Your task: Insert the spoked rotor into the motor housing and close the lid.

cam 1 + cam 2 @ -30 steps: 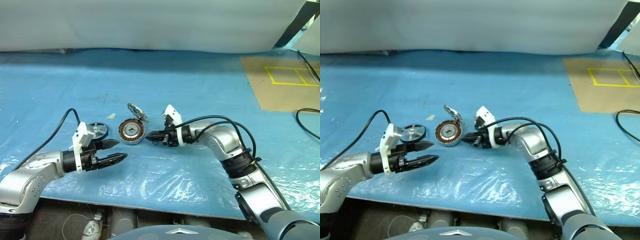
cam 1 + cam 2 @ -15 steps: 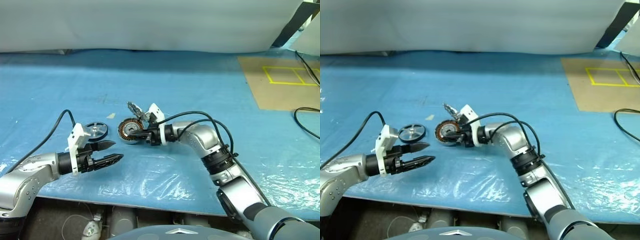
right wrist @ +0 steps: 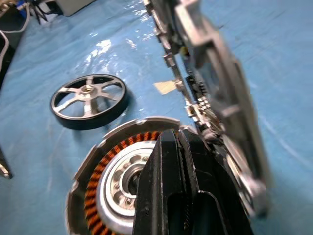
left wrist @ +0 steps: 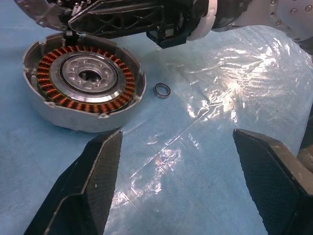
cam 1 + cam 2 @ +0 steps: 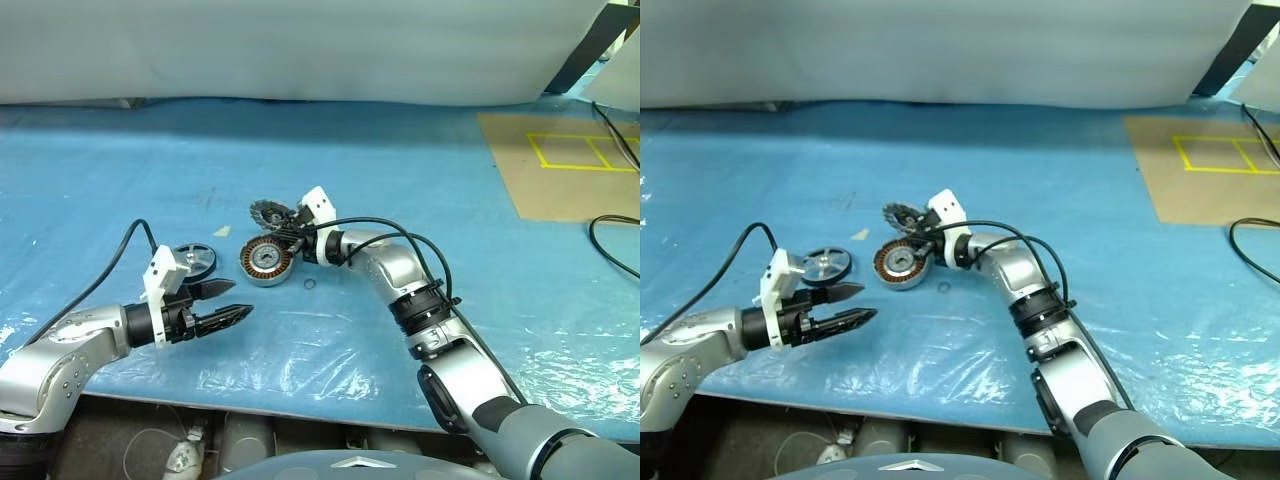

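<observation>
Rotor step hadn't started: spoked rotor (image 5: 194, 259) lay flat on the blue sheet (image 5: 400, 170), just left of the motor housing (image 5: 266, 260) and apart from it. Housing sat open, copper windings and hub exposed, nothing seated inside. Lid (image 5: 268, 213) stood tilted up at the housing's far rim, ribbed face showing.

Right gripper (image 5: 287, 236) was clenched with nothing between its fingers, tips at the hinge side between lid and housing rim. Looked like it was propping or nudging the lid open; contact can't be confirmed.

Left gripper (image 5: 230, 303) was spread wide and empty, hovering near the rotor and in front of it, pointing toward the housing.

Small loose ring (image 4: 162, 90) sat on the sheet just right of the housing.

Next move, my read: left gripper needs to go to the rotor, pinch its rim, carry it flat over the hub and lower it centred. Lid must stay clear until then.
</observation>
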{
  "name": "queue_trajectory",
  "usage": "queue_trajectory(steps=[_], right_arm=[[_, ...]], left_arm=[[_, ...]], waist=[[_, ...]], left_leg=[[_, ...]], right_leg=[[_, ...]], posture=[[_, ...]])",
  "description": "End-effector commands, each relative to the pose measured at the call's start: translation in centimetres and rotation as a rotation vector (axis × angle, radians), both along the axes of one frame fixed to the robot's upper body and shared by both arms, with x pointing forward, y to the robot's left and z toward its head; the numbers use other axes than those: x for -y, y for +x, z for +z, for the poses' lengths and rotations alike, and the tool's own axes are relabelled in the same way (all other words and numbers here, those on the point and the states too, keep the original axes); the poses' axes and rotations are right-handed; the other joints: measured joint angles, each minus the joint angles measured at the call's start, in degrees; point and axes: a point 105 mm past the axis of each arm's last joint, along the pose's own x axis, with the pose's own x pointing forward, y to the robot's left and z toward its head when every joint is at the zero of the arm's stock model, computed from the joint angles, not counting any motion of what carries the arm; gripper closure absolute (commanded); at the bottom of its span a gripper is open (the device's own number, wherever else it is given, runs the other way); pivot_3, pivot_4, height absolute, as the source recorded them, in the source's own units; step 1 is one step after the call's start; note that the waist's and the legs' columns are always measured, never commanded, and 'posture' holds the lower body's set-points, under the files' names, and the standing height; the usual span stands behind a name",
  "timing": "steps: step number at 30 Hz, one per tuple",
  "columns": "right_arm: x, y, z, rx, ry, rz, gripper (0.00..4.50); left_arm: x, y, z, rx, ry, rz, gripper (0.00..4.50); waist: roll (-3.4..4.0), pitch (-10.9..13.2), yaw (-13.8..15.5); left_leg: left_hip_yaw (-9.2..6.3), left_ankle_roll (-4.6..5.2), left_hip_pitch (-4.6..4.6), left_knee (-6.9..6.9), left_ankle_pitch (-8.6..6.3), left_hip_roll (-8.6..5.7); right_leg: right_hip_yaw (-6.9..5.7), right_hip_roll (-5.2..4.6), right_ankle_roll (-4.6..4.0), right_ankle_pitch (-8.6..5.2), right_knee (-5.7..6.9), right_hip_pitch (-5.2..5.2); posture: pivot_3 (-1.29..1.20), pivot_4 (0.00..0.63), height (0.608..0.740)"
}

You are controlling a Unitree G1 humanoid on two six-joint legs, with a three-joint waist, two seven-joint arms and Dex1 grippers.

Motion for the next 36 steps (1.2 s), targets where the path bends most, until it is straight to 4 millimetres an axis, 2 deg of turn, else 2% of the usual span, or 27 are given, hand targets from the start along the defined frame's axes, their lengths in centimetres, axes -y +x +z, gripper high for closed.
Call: queue_trajectory(steps=[1, 9, 12, 14, 16, 20, 23, 25, 28, 32, 36], right_arm=[[-0.1, -0.1, 0.4, 0.053, -0.006, 0.02, 4.49], [0.2, -0.5, 0.3, 0.097, -0.033, 0.038, 4.49], [0.5, -1.1, 2.1, 0.063, 0.049, 0.095, 4.49], [1.0, -2.7, 3.6, 0.042, 0.1, 0.201, 4.49], [1.8, -4.3, 4.2, 0.025, 0.103, 0.293, 4.49], [5.2, -6.7, 3.5, -0.008, 0.031, 0.382, 4.49], [6.8, -6.9, 1.5, 0.056, -0.093, 0.359, 4.49], [7.5, -5.0, 0.6, 0.156, -0.161, 0.247, 4.08], [7.6, -4.3, 0.9, 0.216, -0.115, 0.201, 3.27], [7.4, -5.3, 0.0, 0.205, -0.108, 0.258, 1.92], [7.3, -6.9, -0.9, 0.151, -0.111, 0.345, 0.54]], left_arm=[[0.3, 0.4, 0.4, 0.031, -0.003, -0.001, 0.7], [0.6, 1.0, 0.2, 0.032, -0.001, -0.006, 0.7], [0.9, 0.7, 0.4, 0.033, -0.01, -0.025, 0.7], [1.1, 0.5, 0.8, 0.043, -0.036, -0.044, 0.7], [1.2, 0.3, 1.1, 0.05, -0.058, -0.056, 0.7], [1.0, -0.7, 1.1, 0.058, -0.082, -0.089, 0.7], [0.7, -0.7, 0.8, 0.059, -0.091, -0.083, 0.7], [0.4, 0.2, 0.4, 0.095, -0.07, -0.051, 0.7], [0.4, 1.2, 0.7, 0.205, -0.073, -0.005, 0.7], [0.3, 1.3, 0.3, 0.285, -0.051, 0.023, 0.7], [-0.1, 0.3, -0.7, 0.307, -0.003, 0.0, 0.7]], waist=[[0.0, 0.0, 0.0], [0.0, 0.0, 0.0], [0.0, 0.0, 0.0], [0.0, 0.0, 0.0], [-0.01, 0.0, 0.2], [-0.02, 0.0, 0.4], [-0.02, 0.0, 0.3], [-0.01, 0.0, 0.0], [-0.01, 0.0, -0.4], [-0.03, 0.0, -0.5], [-0.04, 0.0, -0.6]], left_leg=[[0.0, 0.0, -0.01, 0.0, 0.0, 0.0], [0.0, 0.0, -0.01, 0.02, 0.0, -0.02], [-0.01, 0.0, -0.01, 0.02, 0.0, -0.01], [-0.01, 0.0, -0.03, 0.02, 0.0, -0.01], [-0.03, 0.01, -0.04, 0.02, 0.0, -0.01], [-0.06, 0.01, 0.04, 0.0, 0.0, 0.01], [-0.05, 0.01, 0.06, 0.01, 0.0, 0.0], [-0.03, 0.01, 0.14, 0.03, 0.0, 0.01], [0.03, 0.03, 0.15, 0.15, 0.0, 0.01], [0.02, 0.07, 0.06, 0.24, 0.01, 0.03], [-0.01, 0.14, 0.04, 0.11, 0.05, 0.03]], right_leg=[[0.0, 0.0, 0.0, 0.0, 0.0, -0.01], [0.0, 0.02, 0.01, 0.01, 0.01, 0.0], [0.0, 0.02, 0.01, 0.01, 0.02, 0.0], [0.0, 0.01, 0.01, 0.01, 0.0, 0.0], [-0.01, 0.01, 0.02, 0.01, -0.01, 0.02], [-0.04, 0.01, 0.02, 0.01, -0.06, 0.14], [-0.04, 0.04, 0.02, 0.01, -0.04, 0.13], [-0.02, 0.05, 0.01, 0.0, -0.01, 0.13], [0.07, 0.04, -0.04, 0.02, 0.01, 0.08], [0.09, -0.04, -0.21, -0.08, -0.03, 0.1], [0.05, 0.01, -0.04, 0.03, -0.02, 0.07]], posture=[[0.0, 0.15, 0.74], [0.0, 0.15, 0.74], [0.0, 0.15, 0.74], [0.0, 0.15, 0.74], [0.0, 0.15, 0.74], [0.0, 0.15, 0.74], [0.0, 0.15, 0.74], [0.0, 0.15, 0.74], [0.0, 0.15, 0.74], [0.0, 0.15, 0.74], [0.0, 0.15, 0.74]])
